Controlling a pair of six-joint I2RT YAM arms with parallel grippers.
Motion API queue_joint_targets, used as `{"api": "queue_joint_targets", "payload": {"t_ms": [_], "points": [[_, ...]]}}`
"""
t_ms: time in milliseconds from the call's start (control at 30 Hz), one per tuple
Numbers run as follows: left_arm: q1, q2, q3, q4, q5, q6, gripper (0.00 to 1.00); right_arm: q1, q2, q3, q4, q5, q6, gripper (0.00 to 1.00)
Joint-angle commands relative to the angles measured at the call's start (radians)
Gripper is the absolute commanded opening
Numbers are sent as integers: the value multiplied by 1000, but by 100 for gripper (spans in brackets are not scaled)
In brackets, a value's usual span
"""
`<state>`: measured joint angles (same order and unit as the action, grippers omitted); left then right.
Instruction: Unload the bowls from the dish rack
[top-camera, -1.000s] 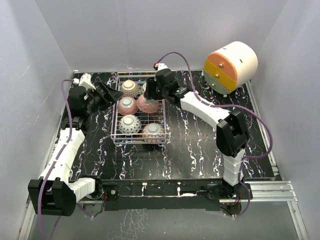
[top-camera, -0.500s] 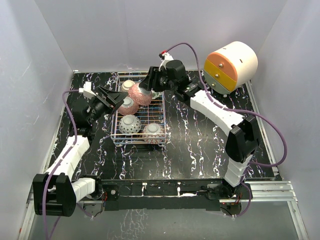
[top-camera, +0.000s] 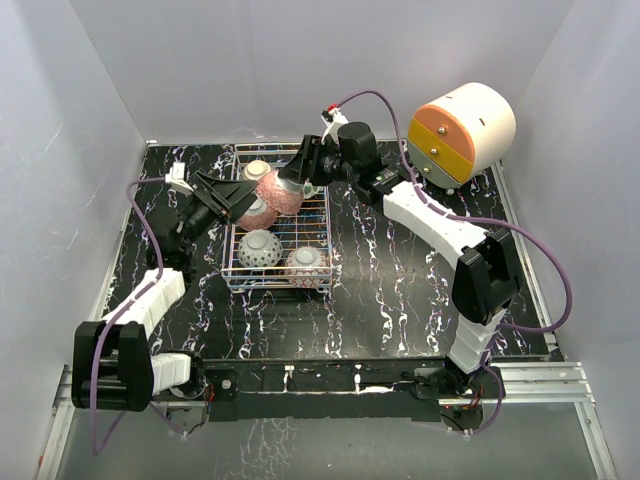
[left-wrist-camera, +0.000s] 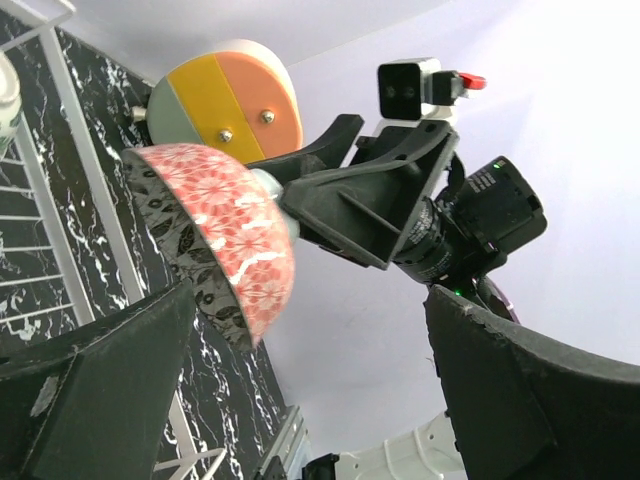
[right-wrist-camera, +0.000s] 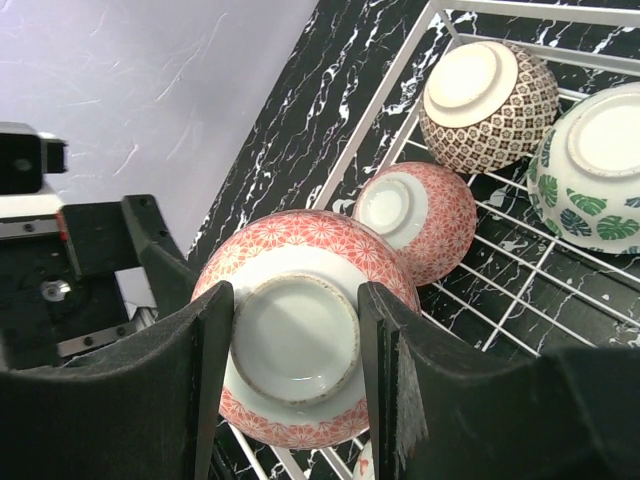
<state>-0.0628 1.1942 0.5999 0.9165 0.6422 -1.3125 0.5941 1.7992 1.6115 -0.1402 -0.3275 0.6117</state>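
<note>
My right gripper (top-camera: 292, 180) is shut on the white foot ring of a pink-patterned bowl (top-camera: 277, 193), holding it tilted above the dish rack (top-camera: 329, 240). In the right wrist view its two fingers (right-wrist-camera: 213, 340) clamp the ring of that bowl (right-wrist-camera: 310, 240). My left gripper (top-camera: 236, 199) stands wide open right beside the bowl's rim, its fingers (left-wrist-camera: 90, 390) apart from the bowl (left-wrist-camera: 225, 235). Still in the rack lie a pink bowl (right-wrist-camera: 420, 220), a brown-patterned bowl (right-wrist-camera: 490, 105), a green-leaf bowl (right-wrist-camera: 600, 165) and two nearer bowls (top-camera: 259, 247) (top-camera: 305, 261).
A white-and-orange cylindrical drawer unit (top-camera: 460, 130) stands at the back right of the black marbled table (top-camera: 400, 290). White walls close the table in on three sides. The rack's wire rim (right-wrist-camera: 380, 100) lies just below the lifted bowl.
My right gripper has lifted the pink bowl out of the rack, up and to the left. My left gripper has swung in towards the bowl and opened wider.
</note>
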Motion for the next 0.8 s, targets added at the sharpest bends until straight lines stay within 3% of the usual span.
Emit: {"api": "queue_joint_targets", "payload": {"t_ms": [0, 400, 633, 767], "points": [[1, 33, -43, 146, 26, -55, 97, -4, -66, -5, 143, -55, 36, 34], [-11, 97, -21, 243, 54, -116, 96, -5, -60, 4, 147, -92, 24, 34], [-35, 145, -20, 365, 56, -177, 79, -4, -60, 1, 154, -100, 28, 34], [-44, 162, -18, 401, 51, -200, 64, -4, -60, -12, 160, -104, 27, 34]]}}
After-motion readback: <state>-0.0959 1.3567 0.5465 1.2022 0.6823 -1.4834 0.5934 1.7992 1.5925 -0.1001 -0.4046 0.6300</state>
